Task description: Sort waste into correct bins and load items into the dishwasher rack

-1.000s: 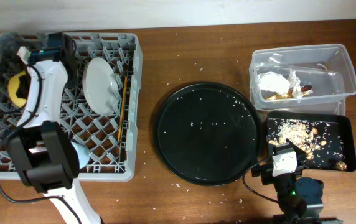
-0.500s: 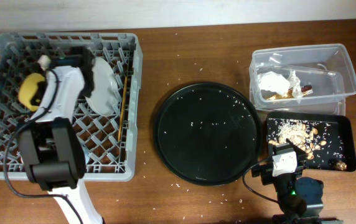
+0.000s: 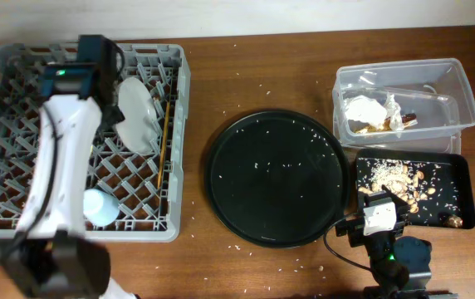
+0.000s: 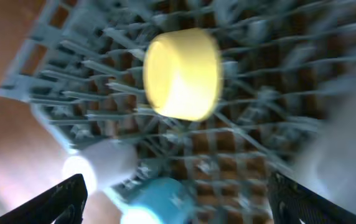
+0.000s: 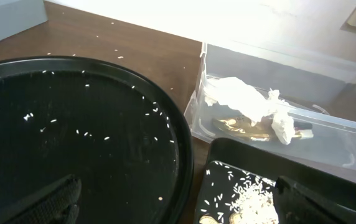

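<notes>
The grey dishwasher rack (image 3: 5, 166) fills the table's left side. A white plate (image 3: 138, 112) stands on edge among its pegs, and a light-blue cup (image 3: 100, 208) sits near its front. My left arm reaches over the rack and hides the yellow bowl from overhead. In the blurred left wrist view the bowl (image 4: 183, 73) lies free on the rack (image 4: 259, 99), well beyond my open left gripper (image 4: 181, 202). The blue cup (image 4: 159, 199) and a pale cup (image 4: 100, 168) show below. My right gripper (image 5: 184, 205) is open and holds nothing.
A large round black tray (image 3: 275, 178) dotted with white crumbs lies mid-table. The clear tub (image 3: 462, 91) holds tissue (image 5: 240, 96) and a gold wrapper (image 5: 246, 127). The black rectangular tray (image 3: 462, 178) holds tan scraps (image 3: 403, 178). Crumbs dot the wood.
My left gripper has opened and let go of the yellow bowl, which now rests in the rack. The left arm has swung toward the rack's right side. The right arm has not moved.
</notes>
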You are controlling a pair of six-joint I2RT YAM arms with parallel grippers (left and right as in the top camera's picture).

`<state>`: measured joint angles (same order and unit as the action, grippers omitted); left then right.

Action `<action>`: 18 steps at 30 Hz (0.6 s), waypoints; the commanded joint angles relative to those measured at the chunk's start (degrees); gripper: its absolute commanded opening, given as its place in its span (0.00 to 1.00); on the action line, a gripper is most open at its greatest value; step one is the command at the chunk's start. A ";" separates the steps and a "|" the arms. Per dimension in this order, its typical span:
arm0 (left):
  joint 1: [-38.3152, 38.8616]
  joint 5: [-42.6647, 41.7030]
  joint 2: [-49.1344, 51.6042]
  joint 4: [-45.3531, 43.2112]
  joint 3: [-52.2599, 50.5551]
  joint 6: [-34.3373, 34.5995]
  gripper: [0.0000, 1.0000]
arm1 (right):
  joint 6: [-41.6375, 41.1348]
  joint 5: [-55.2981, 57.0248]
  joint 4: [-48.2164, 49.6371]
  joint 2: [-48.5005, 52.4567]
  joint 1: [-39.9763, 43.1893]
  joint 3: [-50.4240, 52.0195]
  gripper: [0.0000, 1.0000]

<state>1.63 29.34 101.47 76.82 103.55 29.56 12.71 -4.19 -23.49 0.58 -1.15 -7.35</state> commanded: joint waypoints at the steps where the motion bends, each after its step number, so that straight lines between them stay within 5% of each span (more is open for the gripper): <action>1: 0.66 -26.14 -6.29 -0.87 1.31 -8.85 0.76 | 0.37 -0.28 0.33 -0.33 0.42 0.50 0.98; 3: 4.85 -33.38 -9.27 -0.61 1.31 -17.05 0.65 | 0.37 -0.28 0.33 -0.33 0.42 0.50 0.98; 6: 15.17 -30.10 -13.97 -0.90 1.31 -20.26 0.66 | 0.37 -0.28 0.33 -0.33 0.42 0.50 0.98; 7: 17.97 -28.39 -15.37 -1.09 1.31 -20.26 0.76 | 0.37 -0.28 0.33 -0.33 0.42 0.50 0.99; 8: 20.74 -27.32 -16.76 -1.11 1.31 -20.24 0.99 | 0.37 -0.28 0.35 -0.33 0.42 0.50 0.98; 13: 31.67 -27.43 -19.80 -0.92 1.31 -19.87 0.99 | 0.37 -0.28 0.35 -0.33 0.42 0.50 0.99; 18: 32.15 -23.85 -19.93 2.16 1.31 -20.22 0.99 | 0.37 -0.28 0.33 -0.33 0.42 0.50 0.98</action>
<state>34.02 2.39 81.69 80.53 104.47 10.24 12.69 -4.16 -23.51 0.58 -1.15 -7.35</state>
